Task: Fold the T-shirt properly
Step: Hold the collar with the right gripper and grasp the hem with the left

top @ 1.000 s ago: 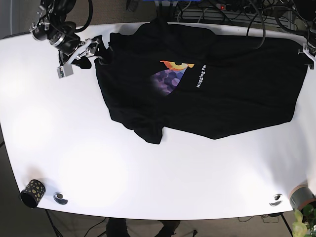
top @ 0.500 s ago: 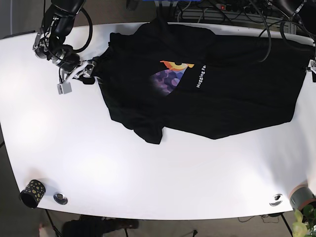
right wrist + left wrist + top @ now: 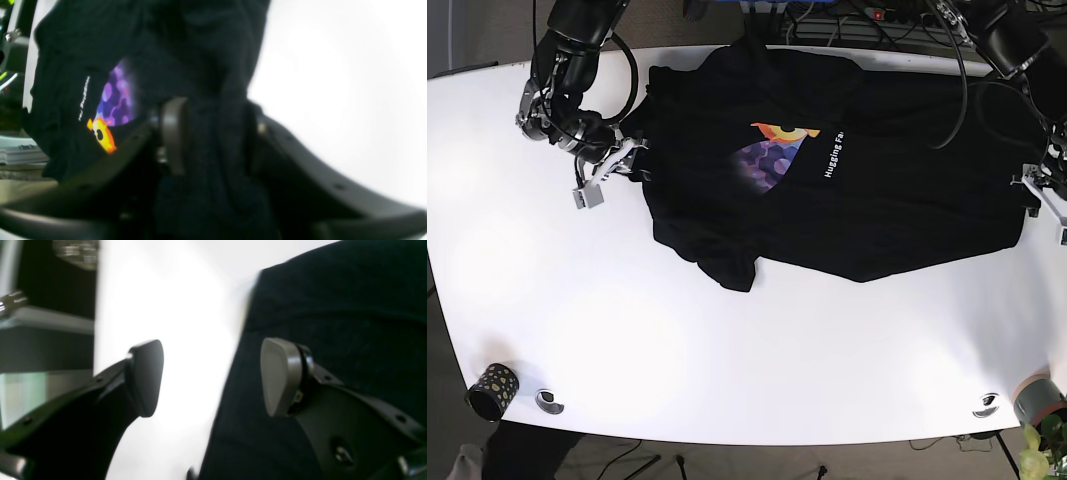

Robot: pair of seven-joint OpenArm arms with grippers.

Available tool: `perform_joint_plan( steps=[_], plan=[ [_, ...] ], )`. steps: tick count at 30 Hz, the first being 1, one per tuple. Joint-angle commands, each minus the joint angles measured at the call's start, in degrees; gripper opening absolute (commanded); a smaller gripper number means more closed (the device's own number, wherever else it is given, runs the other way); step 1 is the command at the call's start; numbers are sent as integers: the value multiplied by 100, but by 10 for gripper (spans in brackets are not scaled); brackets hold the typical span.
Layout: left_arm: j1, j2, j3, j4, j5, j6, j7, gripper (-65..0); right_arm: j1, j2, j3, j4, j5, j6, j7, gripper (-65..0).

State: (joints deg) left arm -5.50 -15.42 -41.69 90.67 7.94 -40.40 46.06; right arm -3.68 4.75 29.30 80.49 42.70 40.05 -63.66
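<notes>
1. Along the near edge of the tabletop [image 3: 727,400] nothing of the task lies: only a small dotted cup [image 3: 492,390] at the near left corner and two round fittings, one near each near corner.
2. Toward the far half, the black T-shirt [image 3: 877,200] lies spread but rumpled, its printed graphic [image 3: 772,155] face up and one sleeve [image 3: 727,265] bunched toward the near side.
3. At the shirt's left edge, my right claw [image 3: 612,160] is closing on the T-shirt: the right wrist view shows dark cloth filling the gap between its pads [image 3: 173,133]. Half a second ago it sat higher and farther left; it has come nearer and inward, and the left border has stayed much as it was.
4. At the tabletop's right edge, my left claw [image 3: 1039,190] has come down from the far right corner to the shirt's right border. It is released, jaws wide apart, one pad [image 3: 280,376] over the cloth and the other over bare white surface, straddling the hem without gripping.
5. My judgement: one side is just being gripped and the other is about to be taken, so the fold proper has not begun. The bunched sleeve may get trapped inside if I lift now.
</notes>
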Motion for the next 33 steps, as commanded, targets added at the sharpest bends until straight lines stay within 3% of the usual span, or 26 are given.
perform_joint_plan(
  steps=[1,6,13,22,28,33],
  plan=[
    [-316,-133,77,-377,-43,40,-110,-229,12,92,11,43,-28,-5,-83,-514],
    [-1002,-238,94,-1529,-43,133,-233,-229,-5,144,11,43,-37,-5,-83,-650],
    [-1468,-379,569,-2935,-43,150,-1042,-229,30,144,2,52,-406,-5,-83,-650],
    [-1820,-563,1044,-4298,-52,405,-1446,-229,47,136,2,52,-415,-5,-83,-650],
    [-1828,-695,1035,-4571,-69,423,-1455,-229,47,136,2,52,-415,-5,-83,-650],
    [-1670,-704,833,-3876,-78,379,-1411,-229,47,127,-7,52,-415,-5,-83,-650]
  ],
)
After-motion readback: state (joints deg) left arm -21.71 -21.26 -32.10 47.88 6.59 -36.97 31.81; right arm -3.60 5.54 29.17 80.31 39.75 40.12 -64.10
